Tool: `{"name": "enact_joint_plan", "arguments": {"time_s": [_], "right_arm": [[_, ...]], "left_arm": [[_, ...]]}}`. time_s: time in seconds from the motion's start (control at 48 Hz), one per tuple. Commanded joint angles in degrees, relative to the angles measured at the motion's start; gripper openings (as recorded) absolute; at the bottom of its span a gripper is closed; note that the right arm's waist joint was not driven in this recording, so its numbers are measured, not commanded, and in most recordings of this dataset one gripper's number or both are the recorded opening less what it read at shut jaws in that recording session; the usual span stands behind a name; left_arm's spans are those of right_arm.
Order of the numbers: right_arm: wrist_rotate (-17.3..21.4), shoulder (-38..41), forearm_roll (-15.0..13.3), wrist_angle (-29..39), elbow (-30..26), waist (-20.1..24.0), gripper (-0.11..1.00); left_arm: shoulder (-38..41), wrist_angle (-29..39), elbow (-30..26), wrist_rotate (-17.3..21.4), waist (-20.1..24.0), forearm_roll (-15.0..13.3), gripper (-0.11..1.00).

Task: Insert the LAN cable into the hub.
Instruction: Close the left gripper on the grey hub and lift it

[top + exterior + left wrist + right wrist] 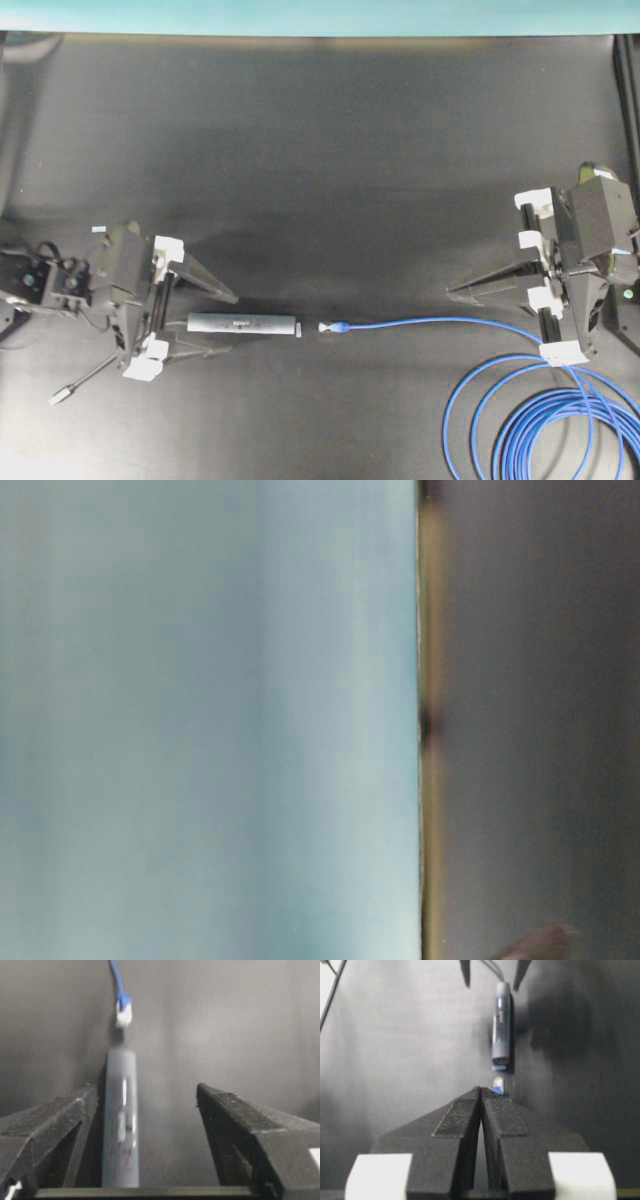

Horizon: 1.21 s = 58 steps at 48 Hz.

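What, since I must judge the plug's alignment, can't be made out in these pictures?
- Hub port: too small overhead, blurred in the right wrist view.
- LAN cable coil: cut off by the overhead view's lower right edge.
- Plug: partly hidden behind the right tool in its wrist view.
- Table-level view: wholly blurred.

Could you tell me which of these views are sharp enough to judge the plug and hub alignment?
Overhead: sharp, LAN cable plug just short of the hub. Table-level: wholly blurred, useless. Left wrist: hub soft. Right wrist: hub fairly clear, plug partly hidden by fingers.
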Motion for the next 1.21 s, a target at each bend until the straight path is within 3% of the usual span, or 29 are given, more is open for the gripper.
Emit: {"name": "enact_joint_plan", "arguments": {"time_s": [0.0,0.25,0.687,0.833,0.958,1.187], "right_arm": [[0.9,0.0,0.1,-0.5,-0.7,0.0,0.0],[2.3,-0.1,0.1,-0.3,-0.7,0.0,0.0],[4.0,-0.1,0.1,0.0,-0.6,0.0,0.0],[4.4,0.0,0.1,-0.1,-0.6,0.0,0.0],[4.7,-0.1,0.1,-0.3,-0.4,0.0,0.0],[7.5,1.3,0.4,0.4,0.7,0.0,0.0]], "left_arm": [[2.5,-2.9,-0.5,-0.1,0.3,0.2,0.77],[8.3,-6.2,-1.7,-0.3,0.3,0.1,0.76],[15.4,-6.1,-4.8,-0.4,0.7,0.1,0.68],[16.0,-6.0,-5.8,0.5,0.5,0.2,0.55],[16.0,-5.8,-6.4,1.9,-0.4,0.2,0.29],[11.8,-0.2,-9.3,2.5,-1.0,0.1,0.28]]}}
